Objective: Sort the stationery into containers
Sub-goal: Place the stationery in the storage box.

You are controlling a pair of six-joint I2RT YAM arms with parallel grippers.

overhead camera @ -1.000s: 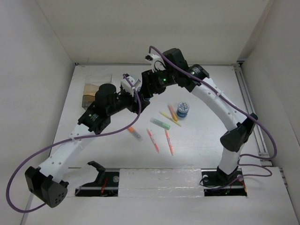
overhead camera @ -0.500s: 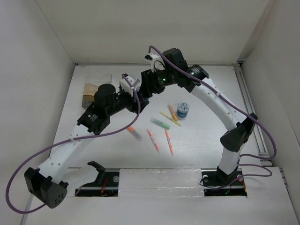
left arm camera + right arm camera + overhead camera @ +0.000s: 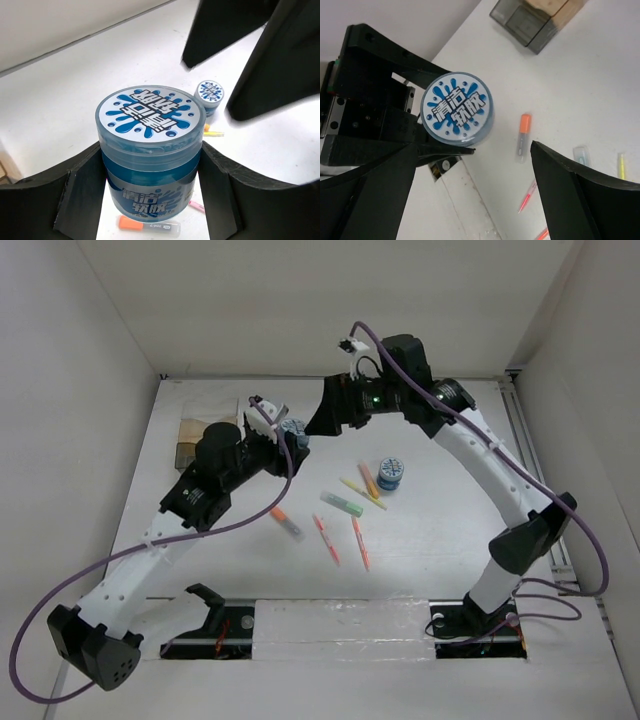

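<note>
**Tub in left claw, bound for organiser**

The left claw is clamped on the blue-and-white tub, holding it clear of the surface. The right claw gapes wide and empty just beside it. The step in hand looks like carrying the tub. The next move calls for swinging it left over the organiser and lowering it into a compartment. No stationery shows in the organiser. The second tub and pens lie on the surface.

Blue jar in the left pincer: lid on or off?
On. The splash-printed lid caps the blue jar, clamped in the left pincer.
</note>
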